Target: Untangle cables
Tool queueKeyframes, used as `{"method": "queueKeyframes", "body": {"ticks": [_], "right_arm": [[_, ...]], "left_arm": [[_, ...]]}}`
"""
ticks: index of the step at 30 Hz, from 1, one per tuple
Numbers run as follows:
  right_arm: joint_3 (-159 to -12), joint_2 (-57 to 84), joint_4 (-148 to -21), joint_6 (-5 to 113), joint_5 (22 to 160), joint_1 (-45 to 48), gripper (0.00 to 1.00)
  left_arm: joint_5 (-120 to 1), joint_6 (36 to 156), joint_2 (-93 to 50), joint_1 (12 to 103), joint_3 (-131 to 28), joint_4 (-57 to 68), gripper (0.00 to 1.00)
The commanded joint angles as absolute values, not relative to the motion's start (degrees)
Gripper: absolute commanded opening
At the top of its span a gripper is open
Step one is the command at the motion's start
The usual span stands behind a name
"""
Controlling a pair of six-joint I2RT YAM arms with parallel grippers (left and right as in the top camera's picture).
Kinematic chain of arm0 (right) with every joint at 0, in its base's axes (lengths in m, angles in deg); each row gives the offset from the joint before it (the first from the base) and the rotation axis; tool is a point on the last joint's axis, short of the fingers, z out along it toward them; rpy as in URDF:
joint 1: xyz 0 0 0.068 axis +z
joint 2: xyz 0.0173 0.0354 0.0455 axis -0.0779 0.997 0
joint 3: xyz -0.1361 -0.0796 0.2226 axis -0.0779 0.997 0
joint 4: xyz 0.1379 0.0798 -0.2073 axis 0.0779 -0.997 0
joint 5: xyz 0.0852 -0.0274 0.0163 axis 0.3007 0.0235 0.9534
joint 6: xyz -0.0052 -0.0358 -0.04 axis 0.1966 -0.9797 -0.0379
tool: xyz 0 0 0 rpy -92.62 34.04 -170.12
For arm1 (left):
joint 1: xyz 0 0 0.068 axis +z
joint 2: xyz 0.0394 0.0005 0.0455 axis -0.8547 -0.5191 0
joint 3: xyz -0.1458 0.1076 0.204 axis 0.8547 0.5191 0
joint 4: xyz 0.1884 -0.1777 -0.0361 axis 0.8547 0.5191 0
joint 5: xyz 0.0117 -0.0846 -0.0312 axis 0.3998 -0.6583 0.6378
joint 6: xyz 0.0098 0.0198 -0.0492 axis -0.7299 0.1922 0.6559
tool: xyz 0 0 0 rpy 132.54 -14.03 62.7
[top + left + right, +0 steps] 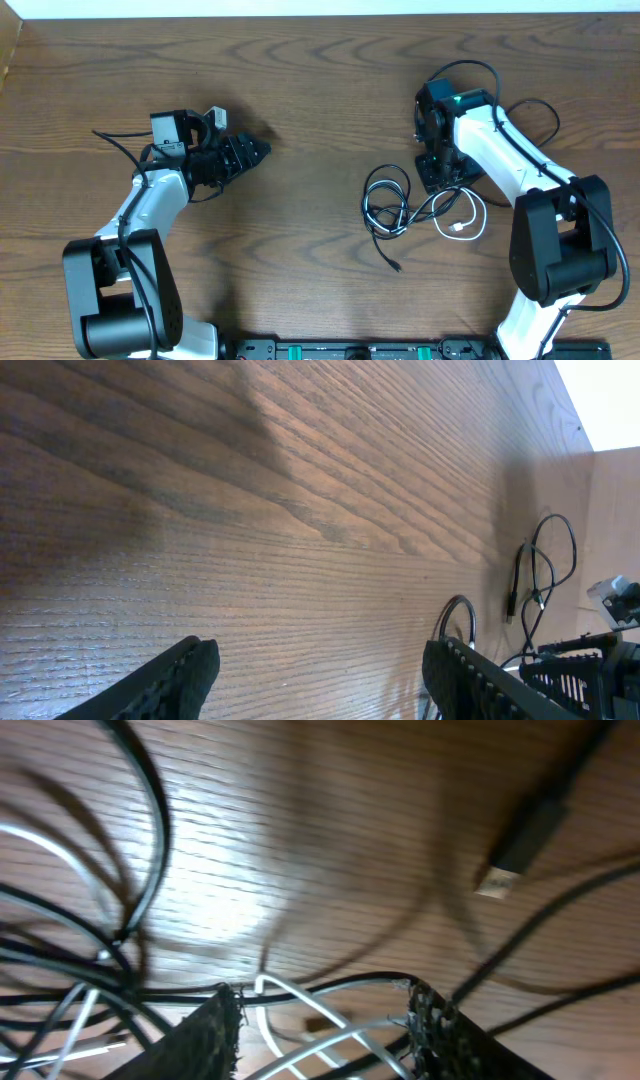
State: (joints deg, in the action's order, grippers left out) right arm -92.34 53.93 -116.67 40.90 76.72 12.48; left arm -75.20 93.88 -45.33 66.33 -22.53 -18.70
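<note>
Cables [398, 212] bunched on table [300, 250], right half, beneath right jaws; left jaws well apart, over left half.

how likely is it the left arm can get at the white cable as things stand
Probably not. The left gripper sits open well across the table, and the white cable lies beyond the black cables, right beside the right arm.
</note>
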Motion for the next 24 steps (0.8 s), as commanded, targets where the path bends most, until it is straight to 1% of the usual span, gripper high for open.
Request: {"method": "queueKeyframes", "body": {"ticks": [1, 6, 11, 14, 24], "right_arm": [[-93.5, 53.7, -117.6, 41.8, 72.6, 12.3, 0.56], [-93.5, 53.7, -121.7, 43.5, 72.4, 12.3, 0.57], [-93.4, 53.8, -125.2, 44.0, 73.3, 12.4, 0.53], [-92.7, 53.8, -124.9, 44.0, 73.3, 12.4, 0.50], [-87.4, 53.8, -123.8, 41.8, 73.5, 12.5, 0.48]], "left_arm": [[-75.6, 92.5, -45.6, 66.3, -22.6, -18.6, 0.70], [-75.6, 92.5, -45.6, 66.3, -22.6, -18.6, 0.70], [-75.6, 92.5, -45.6, 66.3, -22.6, -18.6, 0.71], [-75.6, 92.5, -45.6, 66.3, -22.6, -18.6, 0.70], [-75.6, 92.5, -45.6, 66.3, -22.6, -18.6, 0.71]]}}
